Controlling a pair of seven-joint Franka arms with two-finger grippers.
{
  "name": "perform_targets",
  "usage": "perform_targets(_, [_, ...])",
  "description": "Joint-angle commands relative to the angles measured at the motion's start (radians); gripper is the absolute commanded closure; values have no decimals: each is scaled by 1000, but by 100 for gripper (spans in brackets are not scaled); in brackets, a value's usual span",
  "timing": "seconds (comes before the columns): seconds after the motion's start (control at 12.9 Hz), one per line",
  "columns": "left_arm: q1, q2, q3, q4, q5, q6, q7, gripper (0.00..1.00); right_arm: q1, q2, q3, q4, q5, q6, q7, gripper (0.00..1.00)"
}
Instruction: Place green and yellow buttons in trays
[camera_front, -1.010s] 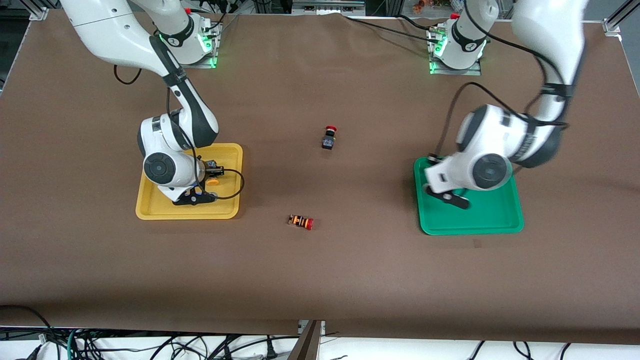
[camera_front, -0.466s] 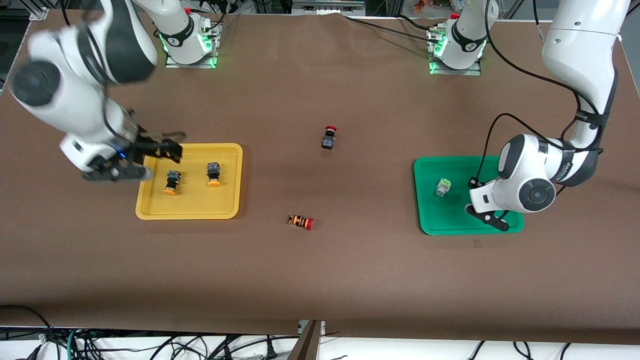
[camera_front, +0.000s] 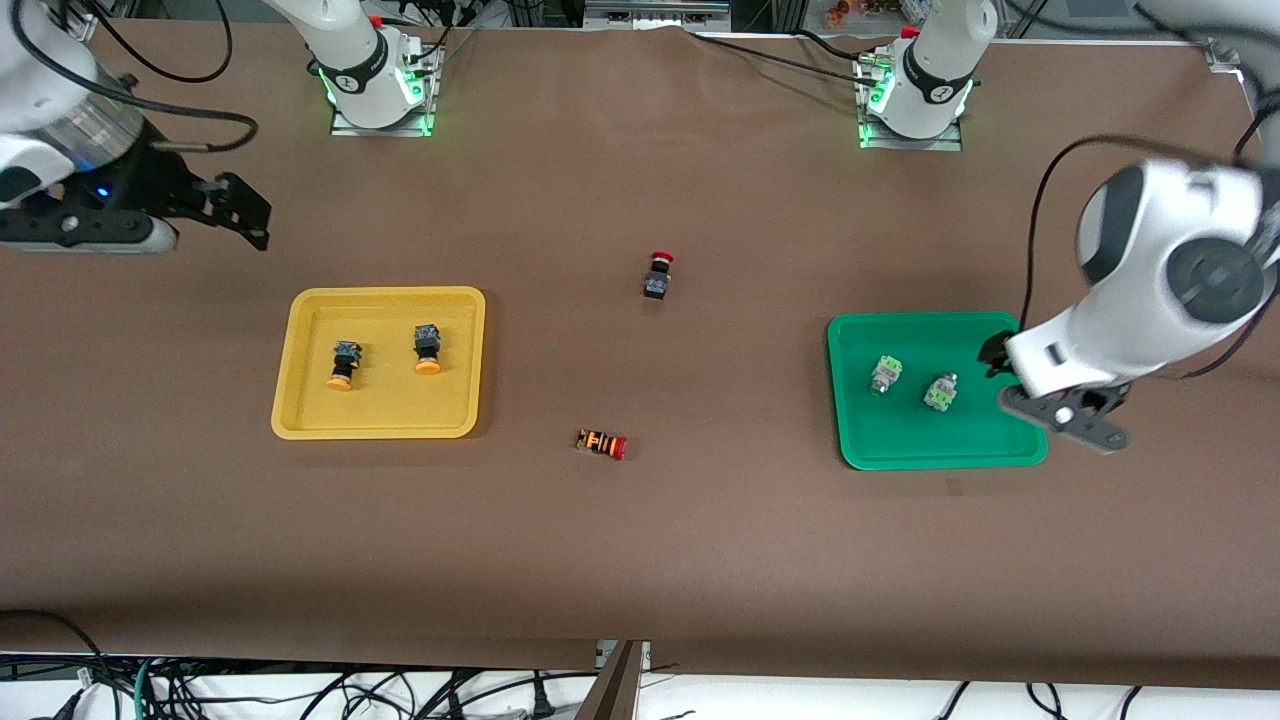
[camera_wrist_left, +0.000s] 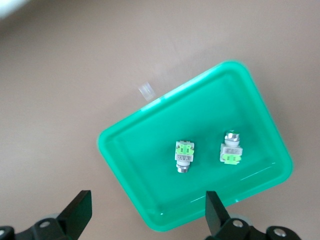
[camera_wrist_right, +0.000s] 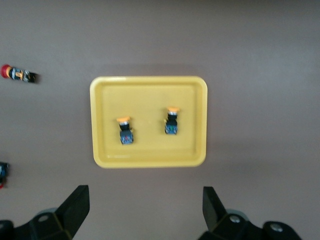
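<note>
The yellow tray (camera_front: 380, 432) holds two yellow buttons (camera_front: 343, 364) (camera_front: 427, 348), lying apart. The green tray (camera_front: 940, 461) holds two green buttons (camera_front: 883, 375) (camera_front: 940, 391). My left gripper (camera_front: 1060, 412) is open and empty, up over the green tray's edge at the left arm's end. In the left wrist view its fingertips (camera_wrist_left: 77, 212) stand wide apart over a corner of the tray (camera_wrist_left: 150, 220), with both buttons (camera_wrist_left: 184, 156) (camera_wrist_left: 230, 150) in sight. My right gripper (camera_front: 240, 212) is open and empty, high over bare table. The right wrist view (camera_wrist_right: 144, 206) shows the yellow tray (camera_wrist_right: 150, 161) far below.
A red-capped black button (camera_front: 657, 275) lies mid-table between the trays. A red-capped striped button (camera_front: 602, 443) lies nearer the front camera. A small tape mark (camera_front: 955, 487) sits just outside the green tray.
Both grippers rose from their trays and moved outward toward their own ends of the table. The second yellow button and the second green button now lie free in the trays.
</note>
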Motion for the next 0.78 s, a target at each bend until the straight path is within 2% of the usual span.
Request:
perform_targets(0.0, [7,-59,-9,139,-53,-238,-59,0,-2,3,5,23,-3,-98,-7,0])
perform_targets(0.08, [4,-59,-3,206,-65,-337,-89,0,-2,9,11,33,-2,-106,-10,0])
perform_targets(0.16, [-18,-99,20,204,-113,-350,-109,0,0,15,8,34,-2,-112,-10,0])
perform_targets(0.31, [-174,-234,255,29,-288,-292,-197,0,0,27,2,37,1,-115,-12,0])
perform_targets(0.39, [-228,-312,296,-86,-245,-187,-195,0,0,30,2,49,3,-117,-12,0])
perform_targets(0.47, [-227,-337,287,-133,-151,-146,-197,0,0,38,3,65,3,-117,-12,0])
perform_targets(0.62, [-128,-348,203,-155,-145,-149,-199,0,0,41,3,66,4,-118,-12,0])
perform_targets(0.7, [-126,-348,200,-154,-145,-149,-197,0,0,43,3,68,3,-117,-12,0])
